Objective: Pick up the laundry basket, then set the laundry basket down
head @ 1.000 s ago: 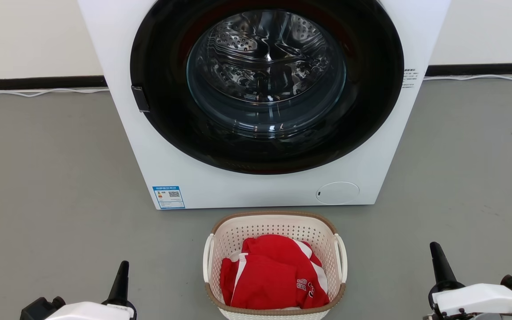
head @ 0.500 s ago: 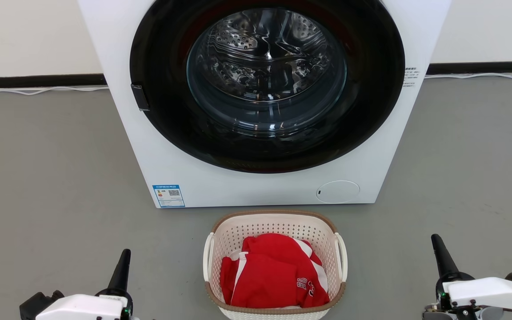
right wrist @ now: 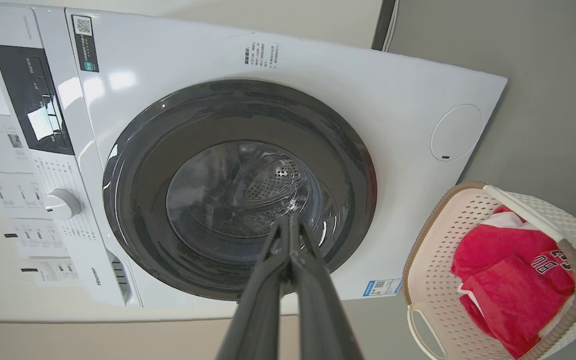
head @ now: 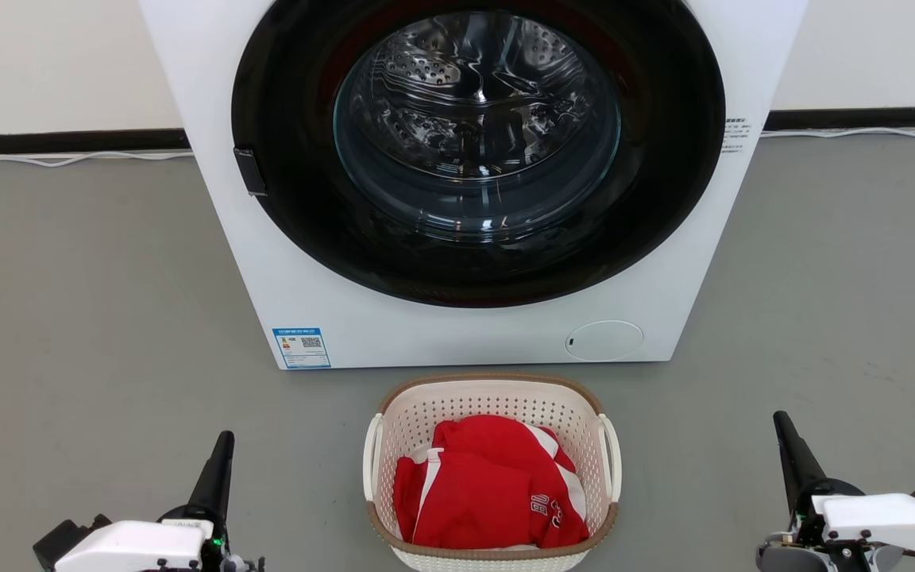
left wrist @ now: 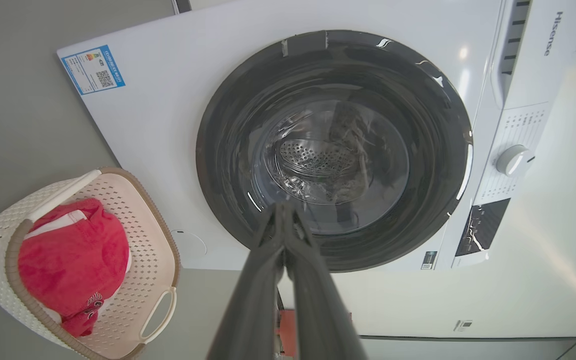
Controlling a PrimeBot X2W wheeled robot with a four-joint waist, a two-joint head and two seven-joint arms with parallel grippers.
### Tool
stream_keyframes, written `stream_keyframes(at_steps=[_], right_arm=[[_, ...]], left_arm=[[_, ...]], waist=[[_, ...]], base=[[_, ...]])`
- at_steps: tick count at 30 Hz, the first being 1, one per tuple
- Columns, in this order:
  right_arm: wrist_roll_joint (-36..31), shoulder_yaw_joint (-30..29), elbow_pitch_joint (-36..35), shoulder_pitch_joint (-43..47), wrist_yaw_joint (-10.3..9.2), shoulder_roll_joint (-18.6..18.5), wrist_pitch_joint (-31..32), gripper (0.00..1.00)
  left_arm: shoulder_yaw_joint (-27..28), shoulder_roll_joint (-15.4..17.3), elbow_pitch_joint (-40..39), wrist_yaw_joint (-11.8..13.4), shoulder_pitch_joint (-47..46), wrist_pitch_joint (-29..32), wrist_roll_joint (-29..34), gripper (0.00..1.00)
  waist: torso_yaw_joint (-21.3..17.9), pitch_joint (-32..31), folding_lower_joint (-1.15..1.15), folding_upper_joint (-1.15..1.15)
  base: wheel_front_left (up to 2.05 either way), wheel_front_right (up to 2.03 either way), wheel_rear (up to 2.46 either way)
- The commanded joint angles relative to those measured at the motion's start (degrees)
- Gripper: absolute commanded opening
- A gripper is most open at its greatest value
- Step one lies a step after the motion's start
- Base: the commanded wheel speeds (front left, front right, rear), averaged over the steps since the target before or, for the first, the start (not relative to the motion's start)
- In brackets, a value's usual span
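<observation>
The laundry basket [head: 492,395] stands on the grey floor just in front of the washing machine, cream-white and perforated, with a brown rim, two white side handles and a red garment [head: 489,488] inside. It also shows as the laundry basket [left wrist: 148,240] in the left wrist view and the laundry basket [right wrist: 430,265] in the right wrist view. My left gripper [head: 225,439] hangs well left of the basket, shut and empty. My right gripper [head: 781,419] hangs well right of it, shut and empty too. Both point at the machine, left gripper [left wrist: 283,207] and right gripper [right wrist: 288,218] with fingertips together.
The white washing machine [head: 473,334] with its round dark glass door [head: 477,119] rises right behind the basket. Grey floor [head: 92,318] spreads to both sides. White cables [head: 68,163] run along the black skirting at the wall.
Both grippers have risen slightly in the head view, fingers reaching a little further forward. The camera has tilted a touch. The basket stays put.
</observation>
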Motion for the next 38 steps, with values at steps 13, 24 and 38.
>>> stream_keyframes(at_steps=[13, 24, 38], right_arm=[[10.73, 0.55, -3.21, -3.46, 0.41, -0.05, 2.86, 0.00], [10.73, 0.56, -3.21, -3.46, 0.41, -0.05, 2.86, 0.00], [10.73, 0.56, -3.21, -3.46, 0.41, -0.05, 2.85, 0.00]], left_arm=[[2.14, 0.41, -3.29, -1.09, -4.25, 2.60, -8.52, 0.00], [2.14, 0.41, -3.29, -1.09, -4.25, 2.59, -8.52, 0.00], [2.13, 0.41, -3.29, -1.09, -4.25, 2.59, -8.52, 0.00]], waist=[[0.04, 0.25, 0.00, 0.00], [0.04, 0.25, 0.00, 0.00], [0.04, 0.25, 0.00, 0.00]], base=[[0.00, 0.00, 0.00], [0.00, 0.00, 0.00], [0.00, 0.00, 0.00]])
